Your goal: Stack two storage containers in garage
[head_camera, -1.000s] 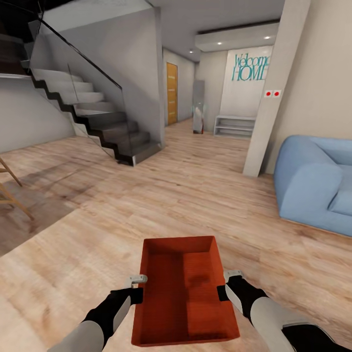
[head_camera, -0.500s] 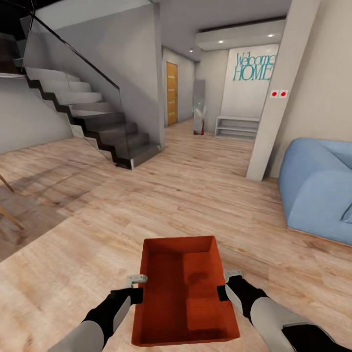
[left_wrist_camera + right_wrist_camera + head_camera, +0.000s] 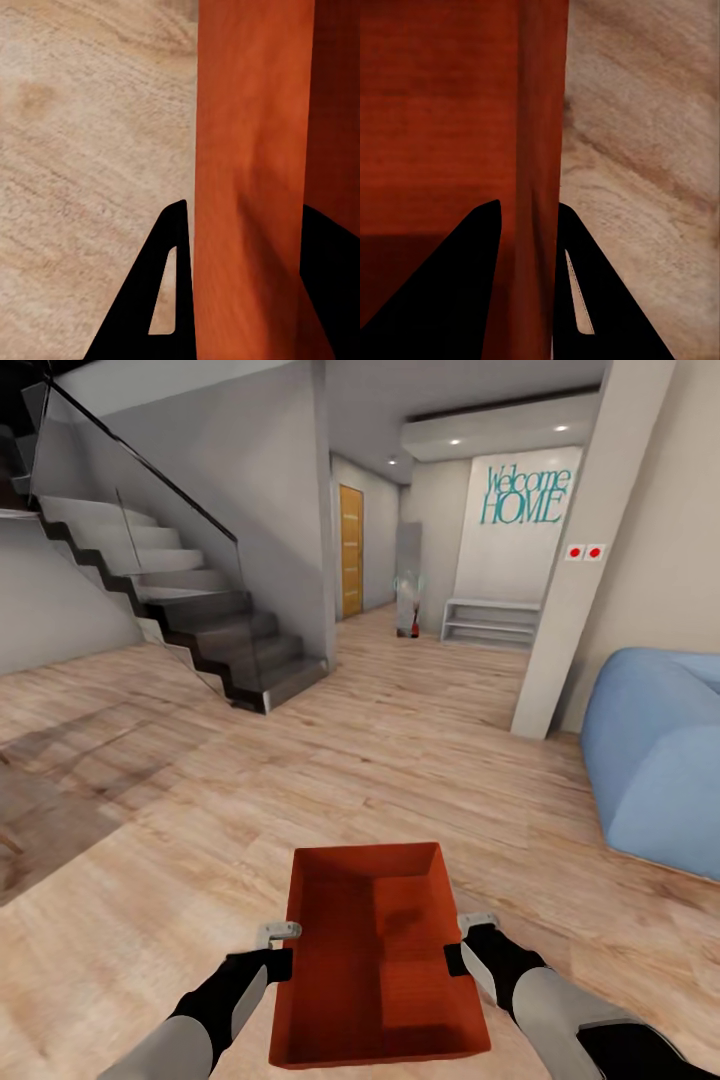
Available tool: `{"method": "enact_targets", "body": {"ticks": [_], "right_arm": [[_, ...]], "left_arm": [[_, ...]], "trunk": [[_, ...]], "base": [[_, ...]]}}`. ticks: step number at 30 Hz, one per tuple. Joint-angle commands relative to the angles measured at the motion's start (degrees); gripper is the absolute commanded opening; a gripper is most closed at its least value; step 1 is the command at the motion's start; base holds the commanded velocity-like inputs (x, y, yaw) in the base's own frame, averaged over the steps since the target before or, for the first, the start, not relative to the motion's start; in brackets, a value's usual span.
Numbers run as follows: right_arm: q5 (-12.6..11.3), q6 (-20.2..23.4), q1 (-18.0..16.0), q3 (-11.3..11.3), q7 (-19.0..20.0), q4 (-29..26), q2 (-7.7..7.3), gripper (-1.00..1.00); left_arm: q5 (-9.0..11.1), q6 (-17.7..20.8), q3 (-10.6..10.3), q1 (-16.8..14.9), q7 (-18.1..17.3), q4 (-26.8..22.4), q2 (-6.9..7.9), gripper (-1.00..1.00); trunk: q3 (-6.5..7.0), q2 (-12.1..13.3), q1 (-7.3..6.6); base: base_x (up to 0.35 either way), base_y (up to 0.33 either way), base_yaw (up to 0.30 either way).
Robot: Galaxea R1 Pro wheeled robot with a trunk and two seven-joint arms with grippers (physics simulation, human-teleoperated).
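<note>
Since a second ago the whole head view has slid: sofa (image 3: 655, 760) and pillar (image 3: 575, 550) sit further right, stairs (image 3: 190, 615) further left, and the wooden legs at the left edge have gone mostly out of frame. That is camera motion, base turning or rolling; bin and arms hold the same spot in frame

Bin (image 3: 378, 950) is carried low and centred just in front of me, open top up, empty, above the wood floor (image 3: 300, 780) of the living room. I see one bin here

Left gripper (image 3: 283, 950) is on the bin's left long wall, right gripper (image 3: 455, 945) on the right long wall, roughly opposite each other

Left wrist view: bin (image 3: 255, 172) wall stands between the two dark fingers (image 3: 161, 300), one outside and one inside; jaws pinch the wall

Right wrist view: same picture, bin (image 3: 540, 112) wall clamped between both fingers (image 3: 457, 292), plank floor (image 3: 645, 150) beyond

Far: orange door (image 3: 351, 550) down the corridor, white low shelf (image 3: 487, 622) under the "Welcome HOME" lettering (image 3: 522, 495), two red dots on the pillar
</note>
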Motion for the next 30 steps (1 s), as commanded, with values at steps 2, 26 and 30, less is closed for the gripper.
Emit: {"method": "enact_targets", "body": {"ticks": [2, 26, 30], "right_arm": [[0.93, 0.49, -0.04, -0.10, -0.17, -0.16, -0.03, -1.00], [0.93, 0.49, -0.04, -0.10, -0.16, -0.16, -0.03, -1.00], [0.93, 0.49, -0.04, -0.10, -0.14, -0.16, -0.03, -1.00]], "left_arm": [[-0.42, 0.37, 0.34, 0.01, 0.25, -0.12, -0.02, -1.00], [-0.42, 0.37, 0.34, 0.03, 0.25, -0.14, -0.02, -1.00], [-0.42, 0.37, 0.34, 0.02, 0.25, -0.14, -0.02, -1.00]], "trunk": [[-0.05, -0.02, 0.03], [-0.05, -0.02, 0.03], [-0.05, -0.02, 0.03]], "base": [[0.348, 0.000, 0.000], [0.348, 0.000, 0.000], [0.348, 0.000, 0.000]]}}
